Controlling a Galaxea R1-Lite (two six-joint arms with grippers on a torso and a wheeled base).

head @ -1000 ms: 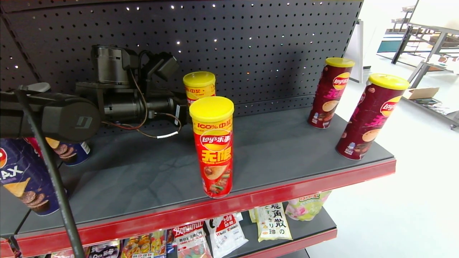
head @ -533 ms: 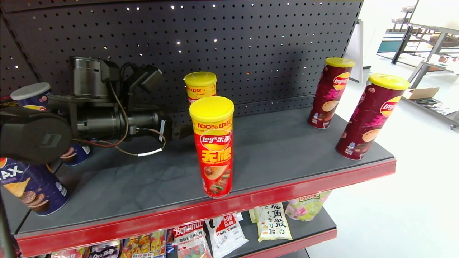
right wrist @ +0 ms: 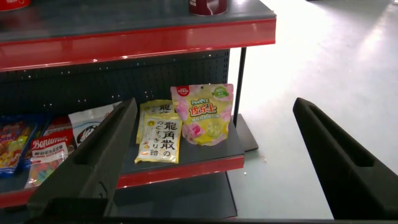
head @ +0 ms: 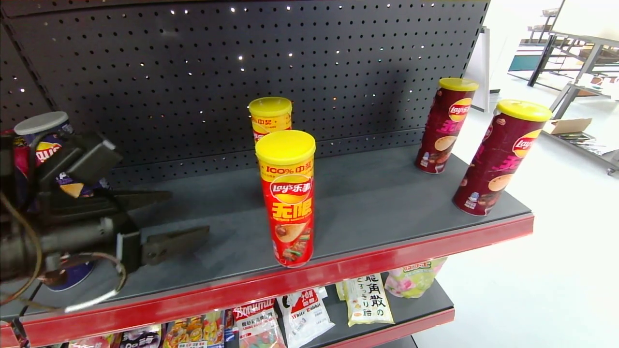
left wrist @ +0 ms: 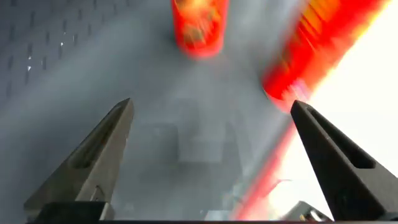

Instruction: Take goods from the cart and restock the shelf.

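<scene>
1. Chip can (head: pixel 286 198), red with a yellow lid, stands upright at the centre of the head view, near the red front lip of the upper shelf (head: pixel 377 193). A second red can (head: pixel 270 116) stands just behind it, close to the pegboard (head: pixel 338 63).
2. Two maroon cans (head: pixel 500 157) stand upright at the right of the frame, apart from each other. Blue cans (head: pixel 46 128) sit at the far left.
3. At the lower left of the head view, the left gripper (head: pixel 188 212) lies low over the shelf with its jaws spread wide and nothing between them. It sits left of the front red can and apart from it.
4. The right gripper (right wrist: pixel 214 102) is also spread wide and empty. Beyond it, snack bags (right wrist: pixel 204 114) lean on the lower shelf (right wrist: pixel 186 169).
5. These cans look like light, stiff card tubes with a glossy wrap, so they are probably a little slippery. A hard squeeze would likely dent one.
6. Being tall and narrow, a can should tip easily if nudged near the top.
7. The best hold is probably around the middle of the body, jaws on opposite sides. The lid is a poor place to grip, since it may pop off.
</scene>
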